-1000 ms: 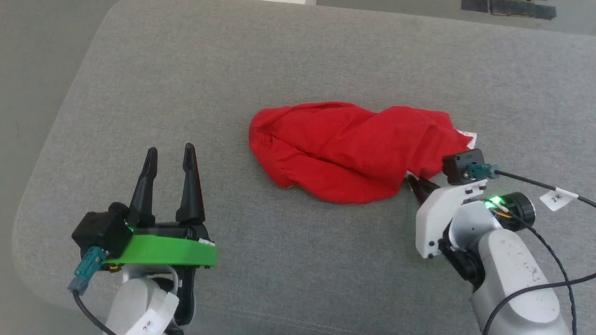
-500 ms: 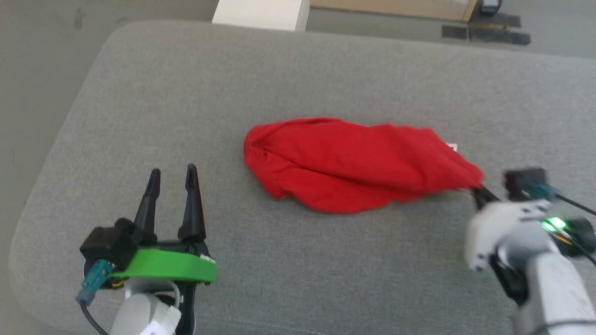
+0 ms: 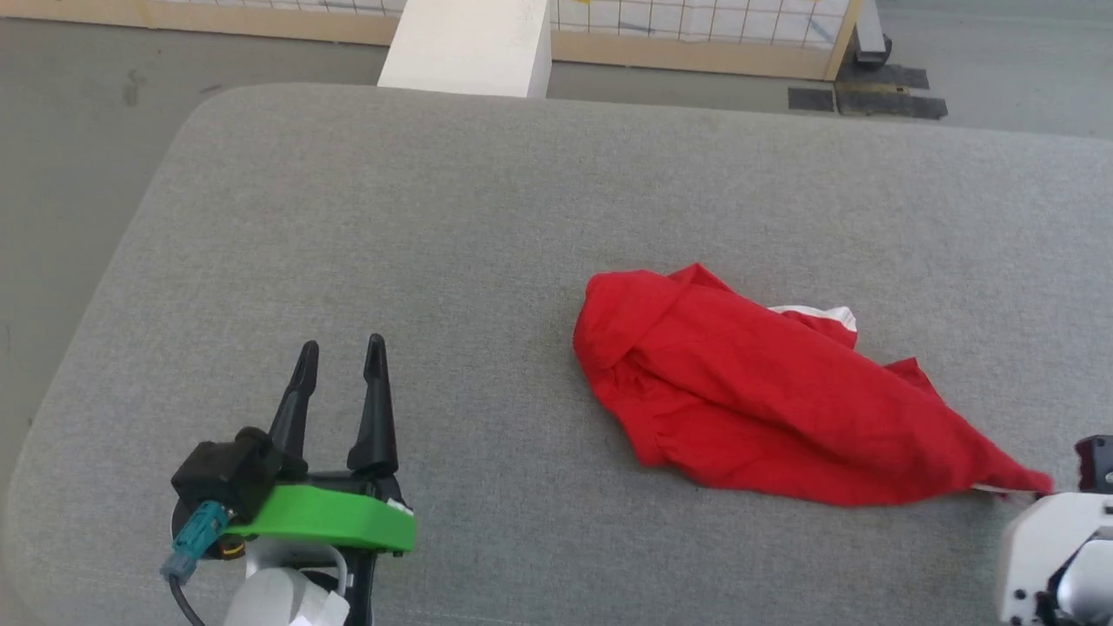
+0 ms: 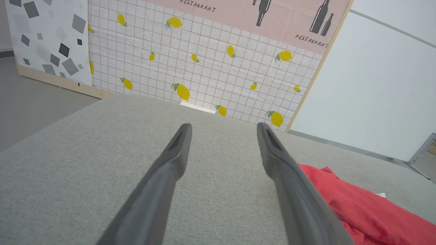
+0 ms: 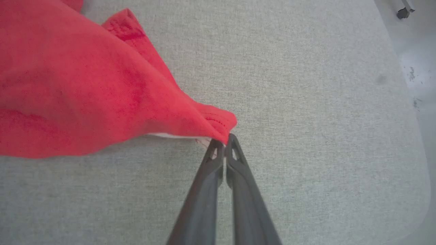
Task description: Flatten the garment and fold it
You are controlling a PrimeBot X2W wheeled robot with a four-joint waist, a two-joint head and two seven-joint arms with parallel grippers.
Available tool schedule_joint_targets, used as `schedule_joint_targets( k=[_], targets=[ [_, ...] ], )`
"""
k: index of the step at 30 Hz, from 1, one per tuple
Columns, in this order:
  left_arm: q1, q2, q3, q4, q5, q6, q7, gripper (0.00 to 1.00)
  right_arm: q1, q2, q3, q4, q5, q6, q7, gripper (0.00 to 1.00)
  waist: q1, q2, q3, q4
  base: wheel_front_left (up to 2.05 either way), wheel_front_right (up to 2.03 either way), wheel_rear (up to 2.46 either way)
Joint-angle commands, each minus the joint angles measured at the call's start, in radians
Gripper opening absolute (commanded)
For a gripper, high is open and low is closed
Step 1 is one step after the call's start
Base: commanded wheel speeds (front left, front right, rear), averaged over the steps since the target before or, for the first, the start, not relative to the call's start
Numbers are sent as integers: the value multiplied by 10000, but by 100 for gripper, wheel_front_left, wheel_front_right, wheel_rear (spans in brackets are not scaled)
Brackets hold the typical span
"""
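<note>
This is looking like a staged robot test studio. Backdrop panels are standing beyond the far edge of the grey fabric-covered worktop (image 3: 348, 217): a lemon-print grid panel (image 4: 204, 68), a panel of grey and black squares (image 4: 44, 41), and a pink banner (image 4: 238, 13) reading "RESTAURANT" 2 times beside bottle silhouettes. A pale wooden base strip (image 3: 696, 56) is running under the panels, a plain white wall (image 4: 381, 85) is rising beside them, and a bare grey floor (image 3: 69, 130) is surrounding the worktop.

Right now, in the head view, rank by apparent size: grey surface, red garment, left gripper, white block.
1. grey surface
2. red garment
3. left gripper, nearest the camera
4. white block, cropped at top
</note>
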Motion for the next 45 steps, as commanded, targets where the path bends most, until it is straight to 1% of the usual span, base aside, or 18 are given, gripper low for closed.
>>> schedule_joint_targets(
  k=[1, 5, 8, 11, 12, 14, 17, 18, 21, 22, 23, 26, 28, 33, 36, 39, 42, 45],
  targets=[
    [31, -26, 8, 42, 73, -62, -36, 100, 23, 5, 49, 121, 337, -17, -171, 100, 0, 0, 46, -41, 0, 0, 0],
    [-8, -26, 19, 157, 96, -87, -36, 100, -147, 5, -101, 196, 1279, -17, -1210, 100, 0, 0, -53, -104, 0, 0, 0],
    [1, -26, -51, 200, 99, -101, -36, 100, -145, 5, -161, 122, 1987, -17, -2586, 100, 0, 0, -236, -131, 0, 0, 0],
    [33, -26, -267, 254, 56, -144, -36, 100, -12, 5, 27, 9, 2350, -17, -3933, 100, 0, 0, -394, -149, 0, 0, 0],
    [39, -26, -442, 311, 25, -170, -36, 100, 61, 5, 148, -9, 2508, -17, -4484, 100, 0, 0, -473, -157, 0, 0, 0],
    [28, -26, -761, 439, -87, -177, -36, 100, 159, 5, 376, -8, 2667, -17, -5138, 100, 0, 0, -549, -177, 0, 0, 0],
    [-82, -26, -1442, 786, -318, -176, -36, 100, 246, 5, 673, 21, 2777, -17, -5753, 100, 0, 0, -614, -215, 0, 0, 0],
    [-185, -26, -1891, 1053, -527, -180, -36, 100, 281, 5, 829, 69, 2817, -17, -5909, 100, 0, 0, -629, -246, 0, 0, 0],
    [-543, -26, -3046, 1884, -1137, -137, 173, 100, 314, 5, 1123, 153, 2851, -17, -6089, 100, 0, 0, -623, -350, 0, 0, 0],
    [-652, -26, -3283, 2057, -1321, -87, 310, 100, 317, 5, 1186, 178, 2857, -17, -6092, 100, 0, 0, -614, -381, 0, 0, 0],
    [-882, -26, -3772, 2373, -1732, -23, 710, 100, 301, 5, 1282, 208, 2857, -17, -6112, 100, 0, 0, -586, -447, 0, 0, 0],
    [-1437, -26, -4631, 2944, -2639, 355, 1738, 100, 247, 5, 1461, 270, 2886, -17, -6136, 100, 0, 0, -491, -603, 0, 0, 0],
    [-1842, -26, -5002, 3332, -2986, 696, 2347, 100, 209, 5, 1537, 285, 2900, -17, -6149, 100, 0, 0, -409, -709, 0, 0, 0],
    [-2746, -26, -5491, 4141, -4026, 1289, 3498, 100, 91, 5, 1668, 294, 2895, -17, -6176, 100, 0, 0, -218, -961, 0, 0, 0],
    [-3236, -26, -5640, 4579, -4352, 1578, 3917, 100, 35, 5, 1722, 287, 2881, -17, -6188, 100, 0, 0, -115, -1077, 0, 0, 0],
    [-3714, -26, -5737, 5139, -4492, 2005, 4339, 100, -31, 5, 1789, 293, 2879, -17, -6205, 100, 0, 0, -7, -1188, 0, 0, 0],
    [-4108, -26, -5738, 5486, -4768, 2208, 4557, 100, -54, 5, 1824, 313, 2906, -17, -6224, 100, 0, 0, 94, -1239, 0, 0, 0],
    [-4521, -26, -5746, 5874, -5034, 2309, 4776, 100, -94, 5, 1863, 337, 2919, -17, -6241, 100, 0, 0, 193, -1271, 0, 0, 0]
  ],
)
